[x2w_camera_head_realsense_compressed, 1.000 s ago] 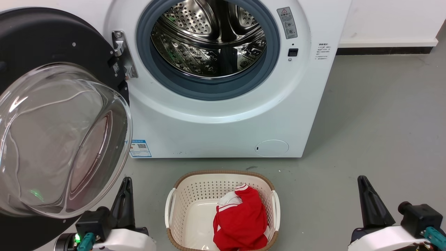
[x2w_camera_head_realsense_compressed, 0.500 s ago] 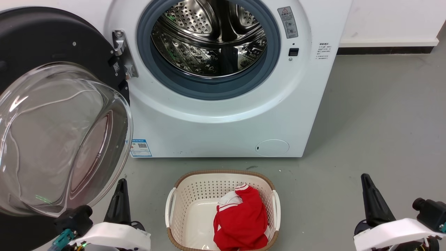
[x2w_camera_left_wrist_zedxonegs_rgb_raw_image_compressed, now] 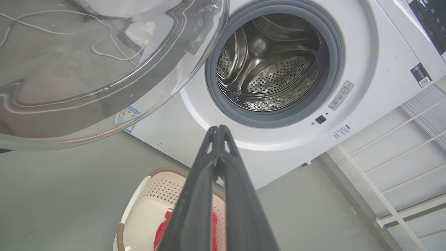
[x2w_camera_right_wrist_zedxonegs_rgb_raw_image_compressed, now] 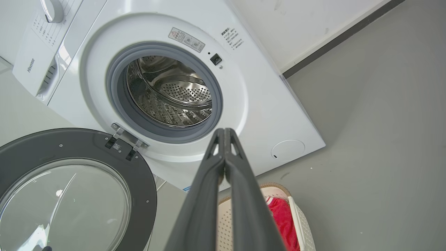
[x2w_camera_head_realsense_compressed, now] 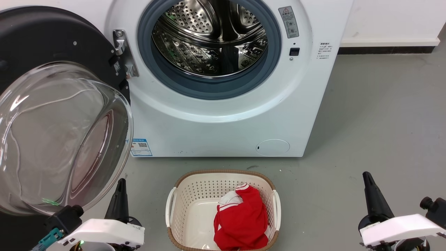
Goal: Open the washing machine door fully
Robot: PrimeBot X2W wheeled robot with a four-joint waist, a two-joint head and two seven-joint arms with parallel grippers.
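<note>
The washing machine door [x2w_camera_head_realsense_compressed: 41,42] stands swung out to the left on its metal hinge [x2w_camera_head_realsense_compressed: 122,52]. Its clear glass bowl [x2w_camera_head_realsense_compressed: 59,139] bulges toward me. The door shows again in the left wrist view [x2w_camera_left_wrist_zedxonegs_rgb_raw_image_compressed: 87,69] and in the right wrist view [x2w_camera_right_wrist_zedxonegs_rgb_raw_image_compressed: 73,195]. The steel drum [x2w_camera_head_realsense_compressed: 209,35] lies exposed inside its grey rubber ring. My left gripper [x2w_camera_head_realsense_compressed: 121,183] is shut and holds nothing, just below and right of the bowl's lower edge, apart from it. Its fingers meet in the left wrist view [x2w_camera_left_wrist_zedxonegs_rgb_raw_image_compressed: 217,129]. My right gripper [x2w_camera_head_realsense_compressed: 366,175] is shut and empty at the lower right [x2w_camera_right_wrist_zedxonegs_rgb_raw_image_compressed: 224,130].
The white washing machine [x2w_camera_head_realsense_compressed: 216,122] fills the middle. A white laundry basket [x2w_camera_head_realsense_compressed: 223,173] with a brown rim sits on the grey floor before it, holding a red and white garment [x2w_camera_head_realsense_compressed: 240,223]. Bare floor stretches to the right, up to a wall with a dark skirting [x2w_camera_head_realsense_compressed: 383,50].
Both arms have turned in the head view, the left drifting slightly left and the right slightly right. The door and the basket have stayed where they were.
</note>
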